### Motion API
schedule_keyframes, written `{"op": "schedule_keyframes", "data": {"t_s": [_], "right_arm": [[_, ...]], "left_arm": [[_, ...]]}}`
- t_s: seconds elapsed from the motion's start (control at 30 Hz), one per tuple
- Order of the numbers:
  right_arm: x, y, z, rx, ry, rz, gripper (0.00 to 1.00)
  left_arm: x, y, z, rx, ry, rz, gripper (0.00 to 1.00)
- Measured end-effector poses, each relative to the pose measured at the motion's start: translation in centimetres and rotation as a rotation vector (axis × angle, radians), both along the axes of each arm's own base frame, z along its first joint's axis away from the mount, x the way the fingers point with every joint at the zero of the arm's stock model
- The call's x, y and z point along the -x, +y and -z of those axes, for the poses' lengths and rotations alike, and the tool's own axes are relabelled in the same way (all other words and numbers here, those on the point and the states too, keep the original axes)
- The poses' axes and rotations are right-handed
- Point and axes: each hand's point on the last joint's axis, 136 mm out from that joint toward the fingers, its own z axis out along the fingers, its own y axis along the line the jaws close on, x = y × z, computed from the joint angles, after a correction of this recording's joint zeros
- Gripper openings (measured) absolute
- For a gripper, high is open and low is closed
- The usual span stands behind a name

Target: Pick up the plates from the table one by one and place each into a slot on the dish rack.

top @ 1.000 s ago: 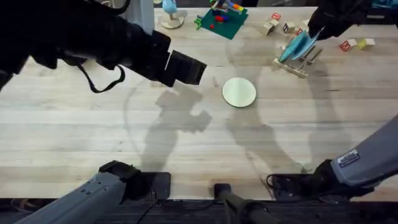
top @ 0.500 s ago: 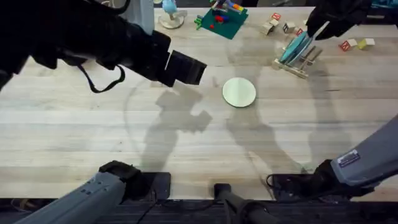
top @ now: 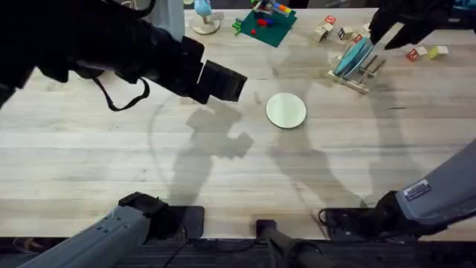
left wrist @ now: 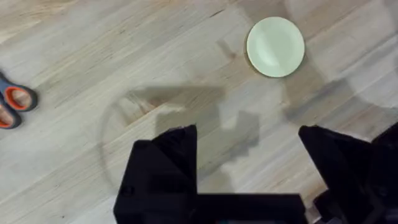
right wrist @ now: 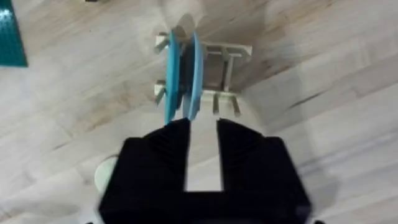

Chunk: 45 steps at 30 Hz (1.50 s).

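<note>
A light blue plate (top: 355,55) stands on edge between the pegs of the dish rack (top: 359,76) at the table's far right; it also appears as the blue plate (right wrist: 183,74) in the rack (right wrist: 224,68) in the right wrist view. My right gripper (top: 385,37) (right wrist: 204,149) hovers just beyond it, open, nothing between its fingers. The cream-yellow plate (top: 286,110) (left wrist: 275,46) lies flat near the table's middle. My left gripper (top: 227,82) (left wrist: 249,168) hangs high to the plate's left, wide open and empty.
A green baseplate (top: 264,26) with toy pieces sits at the far middle, and small wooden blocks (top: 428,52) lie scattered around the rack. Something with orange handles (left wrist: 12,106) lies on the table (top: 223,179) under my left arm.
The blue plate went from tilted in my right gripper to standing in the rack. The right gripper let go and drew back slightly. The left arm stayed still.
</note>
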Motion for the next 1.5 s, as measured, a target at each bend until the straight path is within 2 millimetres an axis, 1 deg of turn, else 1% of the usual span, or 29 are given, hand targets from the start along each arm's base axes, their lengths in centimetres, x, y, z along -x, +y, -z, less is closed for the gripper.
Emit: {"op": "schedule_keyframes", "data": {"t_s": [0.1,0.17,0.23,0.27,0.33,0.37,0.5,0.57,0.7,0.73,0.77,0.83,0.97,1.13,1.23,1.27,1.3,1.4,1.47,1.5], "right_arm": [[1.2,0.1,-1.6,0.003,0.003,-0.016,0.515],[2.2,0.2,-3.0,0.008,-0.008,-0.033,0.662],[3.2,0.3,-4.4,0.013,-0.022,-0.047,0.751],[3.7,0.3,-5.0,0.014,-0.026,-0.052,0.768],[4.8,0.4,-6.1,0.021,-0.03,-0.077,0.96],[5.3,0.5,-6.5,0.022,-0.031,-0.084,0.982],[7.2,0.6,-8.1,0.03,-0.038,-0.116,0.993],[7.9,0.6,-8.9,0.037,-0.062,-0.125,0.993],[10.1,0.8,-10.2,0.051,-0.119,-0.137,0.995],[10.8,0.8,-10.3,0.055,-0.133,-0.141,0.995],[12.7,1.1,-10.4,0.061,-0.17,-0.155,0.995],[13.9,1.6,-10.1,0.048,-0.195,-0.178,0.995],[15.9,3.3,-8.9,-0.019,-0.227,-0.235,0.995],[18.5,5.3,-6.4,-0.117,-0.204,-0.288,0.995],[19.7,6.0,-5.1,-0.153,-0.181,-0.31,0.996],[19.9,6.1,-4.8,-0.159,-0.176,-0.318,0.996],[20.2,6.3,-4.5,-0.165,-0.169,-0.327,0.996],[20.5,6.5,-4.1,-0.174,-0.157,-0.346,0.996],[20.5,6.6,-4.1,-0.177,-0.159,-0.353,0.996],[20.5,6.6,-4.1,-0.177,-0.16,-0.355,0.996]], "left_arm": [[0.0,0.0,0.0,0.0,0.0,0.0,0.993],[0.0,0.0,0.0,0.0,0.0,0.0,0.993],[0.0,0.0,0.0,0.0,0.0,0.0,0.993],[0.0,0.0,0.0,0.0,0.0,0.0,0.993],[0.0,0.0,0.0,0.0,0.0,0.0,0.992],[0.0,0.0,0.0,0.0,0.0,0.0,0.993],[0.0,0.0,0.0,0.0,0.001,0.0,0.993],[0.0,0.0,0.0,0.0,0.002,0.0,0.994],[0.0,0.0,0.0,0.0,0.002,0.0,0.994],[0.0,0.0,0.0,0.0,0.002,0.0,0.993],[0.0,0.0,0.0,0.0,0.002,0.0,0.993],[0.0,0.0,0.0,0.0,0.002,0.0,0.993],[0.0,0.0,0.0,0.0,0.002,0.001,0.993],[0.0,0.0,0.0,0.0,0.002,0.001,0.993],[0.0,0.0,0.0,0.001,0.001,0.001,0.996],[0.0,0.0,0.0,0.003,0.003,0.0,0.969],[0.1,-0.1,0.0,0.008,0.005,0.0,0.855],[0.1,-0.4,-0.2,0.025,0.002,0.013,0.385],[0.2,-0.9,-0.4,0.049,0.004,0.031,0.093],[0.2,-1.3,-0.5,0.068,0.006,0.044,0.059]]}}
